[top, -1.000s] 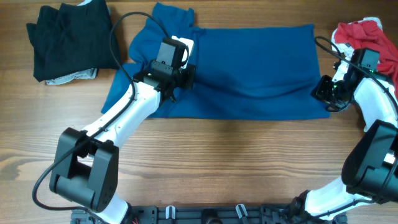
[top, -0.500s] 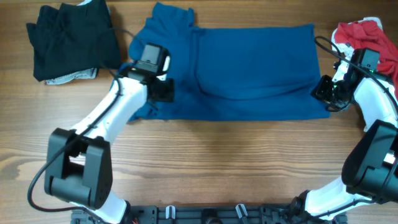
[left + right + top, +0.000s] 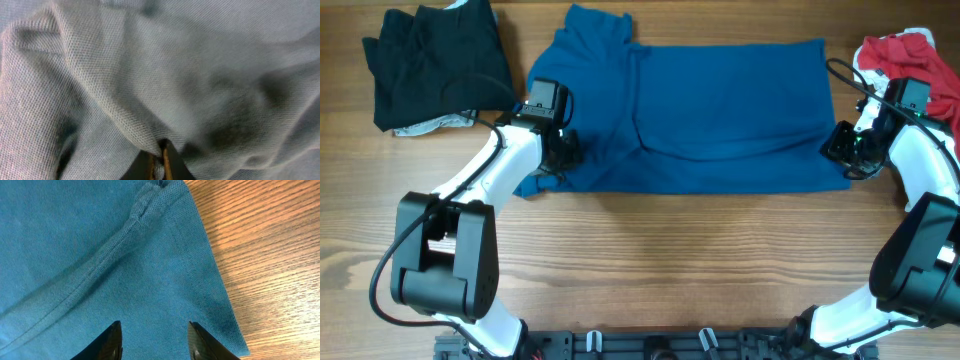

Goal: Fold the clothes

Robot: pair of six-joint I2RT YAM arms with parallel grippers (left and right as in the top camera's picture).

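The deep-blue T-shirt point(image 3: 720, 110) lies spread across the back middle of the table, partly folded. My left gripper point(image 3: 563, 152) is at its left edge, shut on a fold of the blue cloth; in the left wrist view the cloth point(image 3: 150, 90) fills the frame and a pinch of it sits between the fingertips point(image 3: 159, 155). My right gripper point(image 3: 842, 150) is open over the shirt's lower right corner; the right wrist view shows the cloth point(image 3: 100, 255) and its corner under the spread fingers point(image 3: 112, 340).
A pile of black and grey garments point(image 3: 430, 65) lies at the back left. Red and white garments point(image 3: 910, 55) are heaped at the back right, beside my right arm. Bare wood table point(image 3: 670, 260) runs along the front.
My left gripper has moved leftward, toward the front and down to the shirt's left edge. The right arm has not moved.
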